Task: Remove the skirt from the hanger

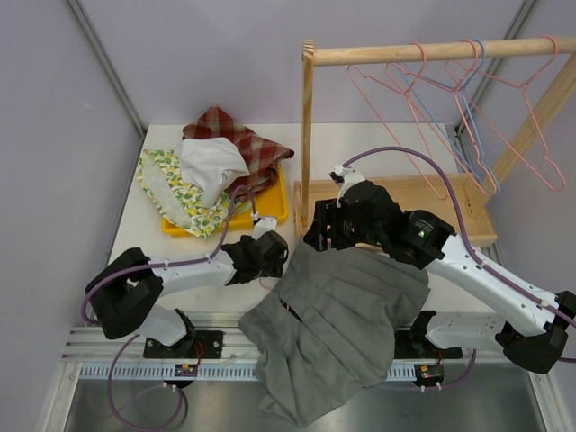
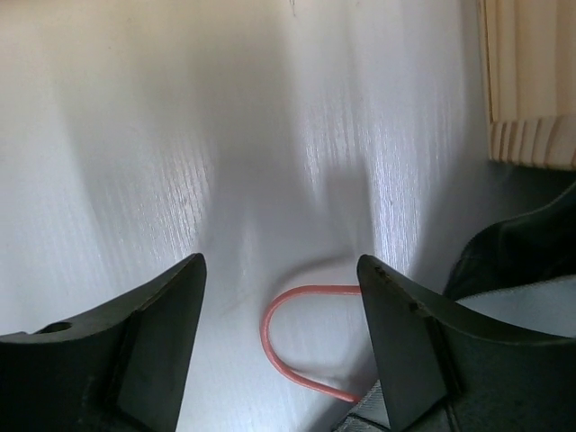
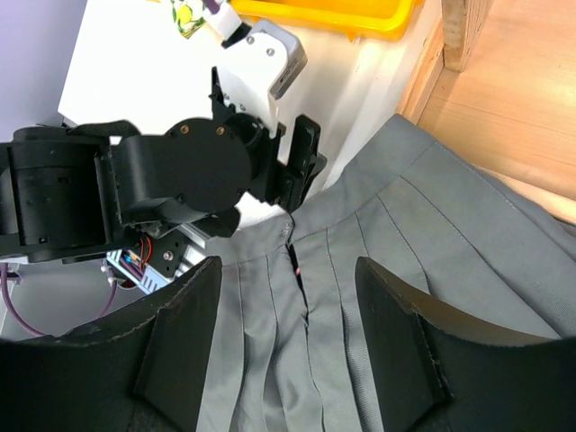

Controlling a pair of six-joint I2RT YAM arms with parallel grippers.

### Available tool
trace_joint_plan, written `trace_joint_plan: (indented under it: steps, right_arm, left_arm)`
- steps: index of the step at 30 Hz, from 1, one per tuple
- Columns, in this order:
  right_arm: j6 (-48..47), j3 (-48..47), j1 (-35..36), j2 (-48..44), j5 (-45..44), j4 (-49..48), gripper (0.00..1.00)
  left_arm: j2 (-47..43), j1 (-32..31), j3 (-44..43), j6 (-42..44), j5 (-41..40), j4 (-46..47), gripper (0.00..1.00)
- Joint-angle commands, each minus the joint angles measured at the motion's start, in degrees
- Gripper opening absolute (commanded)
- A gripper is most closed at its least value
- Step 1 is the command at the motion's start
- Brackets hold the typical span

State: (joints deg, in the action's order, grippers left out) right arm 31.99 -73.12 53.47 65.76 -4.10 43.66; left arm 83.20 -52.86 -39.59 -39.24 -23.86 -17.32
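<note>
The grey pleated skirt (image 1: 342, 319) lies flat on the table's front, its lower part hanging over the near edge. The pink wire hanger's hook (image 2: 265, 333) sticks out of the waistband onto the white table. My left gripper (image 2: 281, 265) is open, one finger on each side of the hook, not touching it; in the top view it (image 1: 277, 255) sits at the waistband's left end. My right gripper (image 3: 288, 270) hovers open over the skirt's waist slit, where a speck of pink hanger (image 3: 298, 270) shows. The rest of the hanger is hidden inside the skirt.
A yellow tray (image 1: 274, 214) at the back left holds a plaid cloth (image 1: 243, 135), a white garment and a floral one. A wooden rack (image 1: 308, 135) with several pink and blue wire hangers (image 1: 468, 108) stands at the back right on its wooden base (image 1: 423, 193).
</note>
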Motion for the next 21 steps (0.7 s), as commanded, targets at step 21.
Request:
trace_joint_plan:
  steps: [21]
  right_arm:
    - [-0.4, -2.2, 0.5, -0.1, -1.4, 0.0, 0.68]
  left_arm:
    - [9.3, -4.9, -0.8, 1.3, 0.3, -1.5, 0.59]
